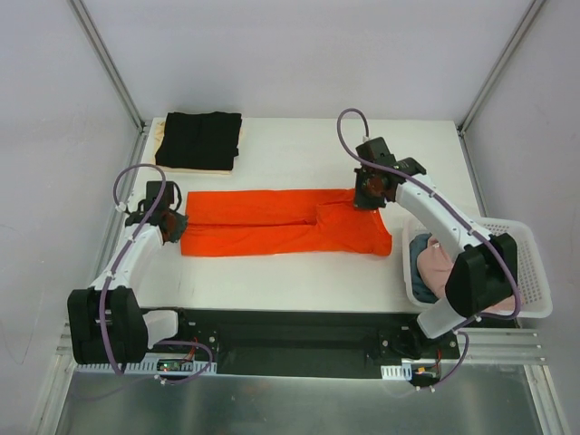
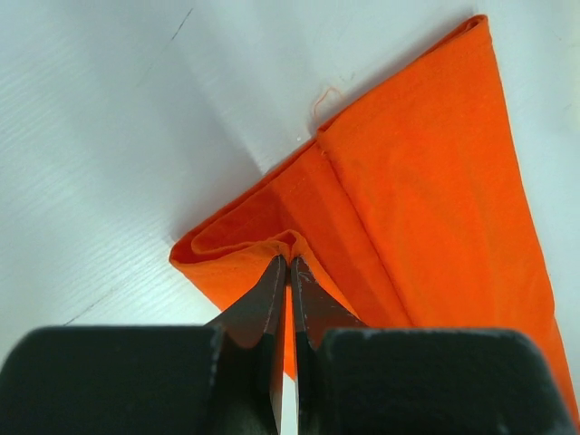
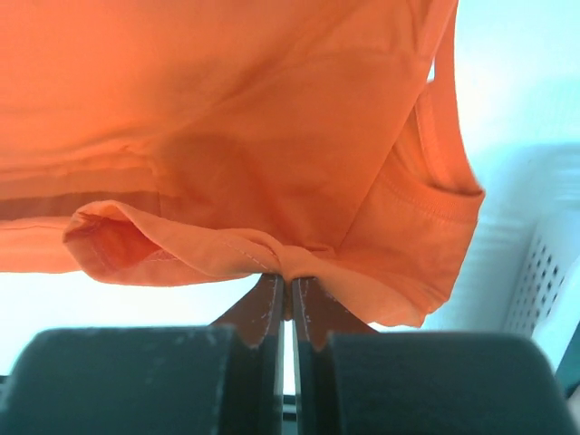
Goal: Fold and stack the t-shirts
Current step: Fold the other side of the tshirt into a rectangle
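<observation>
One orange t-shirt lies across the tabletop, with the left hand clamped on its left end and the right hand on its right end. One folded black t-shirt sits at the far-left corner.

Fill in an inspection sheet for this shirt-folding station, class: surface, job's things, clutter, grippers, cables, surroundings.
Surface: white table, flat.
Job's things: orange shirt lying mid-table as a long folded strip; black shirt folded at the far left, on cream cloth; pink shirt bunched in the basket at the right.
Clutter: nothing seen.
Grippers: left gripper shut on the orange shirt's left end; right gripper shut on its right end.
Cables: purple cables, one looping along each arm.
Surroundings: grey walls with metal posts at the corners.
</observation>
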Motion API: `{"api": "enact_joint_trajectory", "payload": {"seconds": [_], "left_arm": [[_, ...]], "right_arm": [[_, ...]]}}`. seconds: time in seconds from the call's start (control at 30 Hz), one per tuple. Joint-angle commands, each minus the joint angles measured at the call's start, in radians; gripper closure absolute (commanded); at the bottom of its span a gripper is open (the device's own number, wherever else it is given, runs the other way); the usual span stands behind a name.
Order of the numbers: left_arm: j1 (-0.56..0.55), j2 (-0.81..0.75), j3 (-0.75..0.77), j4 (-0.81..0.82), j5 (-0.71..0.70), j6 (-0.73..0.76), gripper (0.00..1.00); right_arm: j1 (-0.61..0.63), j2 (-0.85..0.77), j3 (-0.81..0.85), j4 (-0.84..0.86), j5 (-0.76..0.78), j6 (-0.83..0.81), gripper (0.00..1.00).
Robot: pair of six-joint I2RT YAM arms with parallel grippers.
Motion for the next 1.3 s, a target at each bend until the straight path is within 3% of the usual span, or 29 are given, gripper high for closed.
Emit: {"api": "enact_joint_trajectory", "payload": {"seconds": [0.0,0.37,0.5,0.6,0.63,0.67,0.73,0.77,0.8,0.9,1.0,1.13,1.27], "left_arm": [[-0.003,0.046,0.055,0.029,-0.05,0.001,1.0],[-0.003,0.259,0.189,0.058,-0.021,0.04,1.0],[-0.003,0.315,0.221,0.061,-0.008,0.043,0.91],[-0.005,0.344,0.251,0.061,-0.002,0.054,0.61],[-0.003,0.345,0.256,0.06,0.005,0.058,0.38],[-0.003,0.342,0.259,0.061,0.007,0.063,0.22],[-0.005,0.324,0.268,0.061,0.016,0.067,0.03],[-0.003,0.313,0.271,0.062,0.019,0.074,0.01],[-0.005,0.303,0.276,0.062,0.022,0.078,0.01],[-0.003,0.25,0.271,0.062,0.051,0.098,0.01],[-0.005,0.195,0.244,0.075,0.11,0.109,0.01],[-0.025,0.177,0.207,0.152,0.28,0.132,0.01],[-0.117,0.259,0.234,0.19,0.35,0.178,0.01]], "right_arm": [[-0.02,0.028,0.075,0.011,0.018,-0.08,0.99],[-0.066,0.193,0.187,0.01,0.012,-0.107,0.99],[-0.081,0.319,0.276,0.022,0.022,-0.188,0.98],[-0.098,0.447,0.405,-0.031,0.044,-0.271,0.9],[-0.107,0.483,0.442,-0.064,0.068,-0.265,0.85],[-0.112,0.515,0.529,-0.104,0.073,-0.261,0.8],[-0.126,0.572,0.569,-0.147,0.068,-0.256,0.66],[-0.127,0.575,0.576,-0.145,0.065,-0.25,0.6],[-0.129,0.569,0.574,-0.144,0.062,-0.248,0.1],[-0.127,0.494,0.496,-0.119,0.053,-0.224,0.0],[-0.126,0.358,0.339,-0.051,0.012,-0.184,0.03],[-0.103,0.158,0.097,0.066,-0.172,-0.133,0.03],[-0.081,0.0,-0.12,0.233,-0.39,-0.008,0.03]]}}
